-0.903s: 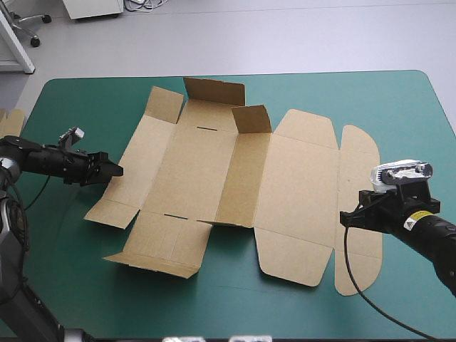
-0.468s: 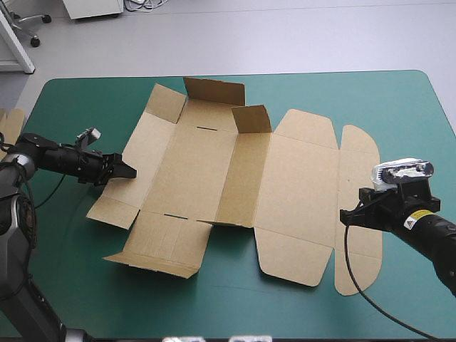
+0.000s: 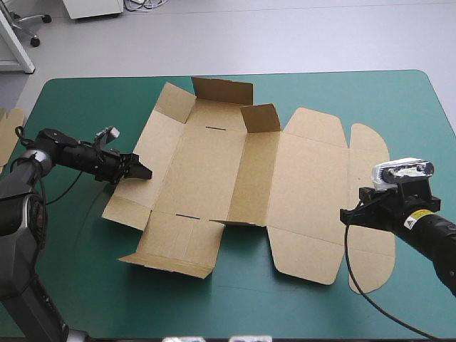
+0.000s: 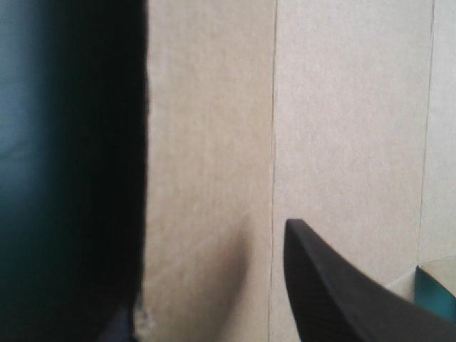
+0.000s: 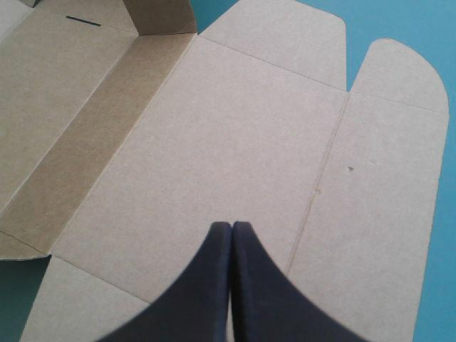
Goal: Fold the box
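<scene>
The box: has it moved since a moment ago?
Yes: the box slid toward the table's right edge, with the left hand at its left flap.

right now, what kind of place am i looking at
Probably a robotics lab test bench: a table with a teal-green cover, a cut brown box lying mostly flat on it, and the robot's left gripper and right gripper reaching in from either side.

Lighting, as we recorded it: bright and even from overhead across the teal-green table cover (image 3: pixel 299 313). Soft shadows lay beneath the raised flaps of the brown cut-board box (image 3: pixel 214 164). In the left wrist view, the cover beside the box's edge stood in deep shadow.
</scene>
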Motion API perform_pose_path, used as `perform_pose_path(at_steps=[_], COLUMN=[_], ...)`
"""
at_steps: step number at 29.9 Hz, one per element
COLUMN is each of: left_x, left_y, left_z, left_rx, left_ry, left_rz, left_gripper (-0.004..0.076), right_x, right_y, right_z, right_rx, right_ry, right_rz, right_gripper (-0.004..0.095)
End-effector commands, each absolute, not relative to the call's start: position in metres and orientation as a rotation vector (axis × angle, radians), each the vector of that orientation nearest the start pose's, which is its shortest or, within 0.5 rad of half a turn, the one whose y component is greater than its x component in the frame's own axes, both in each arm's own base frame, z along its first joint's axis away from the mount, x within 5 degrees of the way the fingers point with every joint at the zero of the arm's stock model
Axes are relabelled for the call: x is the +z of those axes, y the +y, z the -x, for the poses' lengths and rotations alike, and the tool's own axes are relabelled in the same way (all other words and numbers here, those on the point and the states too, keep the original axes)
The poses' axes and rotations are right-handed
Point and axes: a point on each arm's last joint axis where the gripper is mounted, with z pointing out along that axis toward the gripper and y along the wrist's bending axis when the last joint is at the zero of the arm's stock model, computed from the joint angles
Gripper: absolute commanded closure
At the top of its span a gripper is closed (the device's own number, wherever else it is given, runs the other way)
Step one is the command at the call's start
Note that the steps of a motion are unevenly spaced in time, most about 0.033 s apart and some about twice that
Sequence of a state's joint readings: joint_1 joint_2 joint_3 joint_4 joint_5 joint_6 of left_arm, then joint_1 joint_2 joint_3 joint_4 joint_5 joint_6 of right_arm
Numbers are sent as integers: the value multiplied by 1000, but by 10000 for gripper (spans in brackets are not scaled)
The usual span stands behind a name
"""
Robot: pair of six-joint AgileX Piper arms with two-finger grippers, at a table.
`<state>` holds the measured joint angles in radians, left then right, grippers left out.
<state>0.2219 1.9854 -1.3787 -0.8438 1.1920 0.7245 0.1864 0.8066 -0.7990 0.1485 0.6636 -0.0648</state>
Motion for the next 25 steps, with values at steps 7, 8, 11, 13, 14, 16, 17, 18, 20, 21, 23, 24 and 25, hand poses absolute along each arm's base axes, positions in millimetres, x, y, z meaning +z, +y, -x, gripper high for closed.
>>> perform_pose_path(at_steps=[7,8,11,13,14,16,17,18,20,21,23,24,25], left_x=[228,228,229,229,229,230,231,231,232,234,237,240,243], left_y=[2,2,2,2,2,1,0,0,0,0,1,1,2], left_z=[-375,-375,-375,-375,-376,-376,-377,-377,-377,-378,-379,-380,-381], left_rx=[-1178,-1180,-1181,-1183,-1191,-1203,-1213,-1218,-1223,-1219,-1198,-1186,-1166], left_ry=[2673,2671,2669,2670,2663,2653,2643,2635,2626,2621,2617,2614,2612], left_rz=[-234,-232,-232,-226,-221,-213,-208,-206,-206,-211,-229,-238,-252], left_gripper=[437,437,451,498,530,596,637,662,715,732,738,738,738], right_x=[364,364,364,364,364,363,363,362,361,361,361,361,360], right_y=[35,35,35,35,35,36,36,36,36,36,36,36,36], right_z=[-154,-154,-154,-154,-154,-156,-156,-157,-157,-157,-158,-158,-159], right_rx=[232,232,232,232,232,232,233,234,238,238,238,237,237], right_ry=[2039,2039,2039,2041,2040,2045,2048,2050,2053,2053,2055,2058,2060], right_rz=[175,175,175,175,175,175,173,171,164,164,164,164,164], right_gripper=[942,942,942,942,942,942,942,942,942,942,942,942,942])
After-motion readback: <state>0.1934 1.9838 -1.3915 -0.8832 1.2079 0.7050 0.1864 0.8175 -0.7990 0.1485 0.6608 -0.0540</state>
